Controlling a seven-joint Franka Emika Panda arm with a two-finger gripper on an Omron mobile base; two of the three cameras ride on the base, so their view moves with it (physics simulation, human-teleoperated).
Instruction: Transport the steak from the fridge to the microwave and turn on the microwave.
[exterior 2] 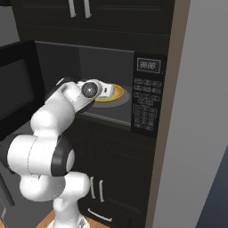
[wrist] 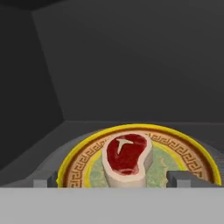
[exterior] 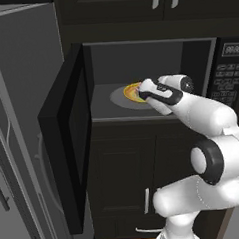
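The steak (wrist: pixel 127 151), red with a white T mark and a pale rim, lies on a yellow-orange patterned plate (wrist: pixel 183 148). The plate (exterior: pixel 131 90) rests on the grey turntable (exterior: pixel 117 98) inside the black microwave (exterior: pixel 147 54), whose door (exterior: pixel 67 139) hangs wide open to the left. My gripper (exterior: pixel 140 94) reaches into the cavity just over the plate's near edge. In the hand view my gripper (wrist: pixel 114 179) is open; its fingertips (wrist: pixel 46 179) stand apart on either side of the steak without touching it. The keypad and display (exterior 2: pixel 147 95) sit on the microwave's right side.
The grey fridge (exterior: pixel 20 97) stands to the left, close beside the open microwave door. Dark cabinets (exterior: pixel 125 176) with silver handles lie below and above the microwave. A grey wall panel (exterior 2: pixel 196 111) rises to the right of the keypad.
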